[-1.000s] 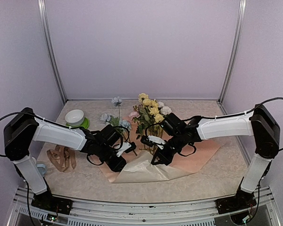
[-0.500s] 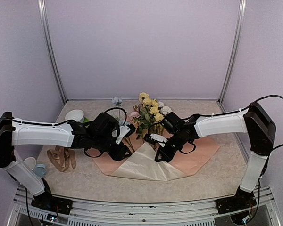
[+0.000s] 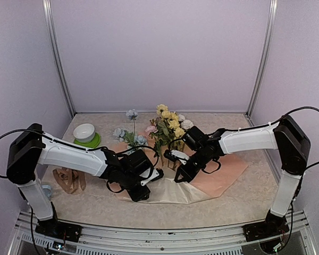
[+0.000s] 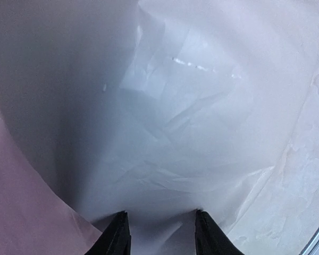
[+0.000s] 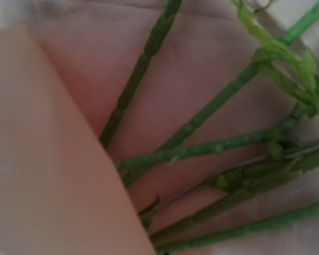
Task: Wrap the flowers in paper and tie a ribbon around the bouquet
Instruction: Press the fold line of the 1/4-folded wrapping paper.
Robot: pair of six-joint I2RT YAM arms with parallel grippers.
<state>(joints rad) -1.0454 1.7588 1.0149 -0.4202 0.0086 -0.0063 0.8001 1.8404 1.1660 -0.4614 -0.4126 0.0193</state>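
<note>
A white bowl (image 3: 84, 130) sits on a green plate (image 3: 94, 141) in the left middle of the top view, near the back of the desk (image 3: 244, 204). What is inside the bowl cannot be made out from there.

Some things are hard to see. The right wrist view is blurry and very close, and it shows none of that arm's own fingers. It shows only green stems (image 5: 218, 146) fanning across pink paper (image 5: 53, 159), with a paper flap filling the lower left. In the left wrist view only the tips of the two black fingers (image 4: 116, 236) poke in at the bottom edge. The rest is crinkly pale paper (image 4: 175, 133), with pink paper at the lower left and a strip of marbled desk (image 4: 308, 186) at the right.

The flowers (image 3: 169, 125) lie in the middle of the top view, blooms toward the back, stems on the paper (image 3: 218, 178). The paper spreads out below them, with one part folded over so its pale side shows.

The left end effector (image 3: 141, 191) (image 4: 160, 212) is low over the pale fold, left of the stems. Its fingers stand apart, with paper showing in the gap. The right end effector (image 3: 178, 177) is down at the stems, and its fingers are together. Whether it pinches any paper cannot be told.

The ribbon (image 3: 68, 179) lies in a loose heap at the far left, well apart from both end effectors.
</note>
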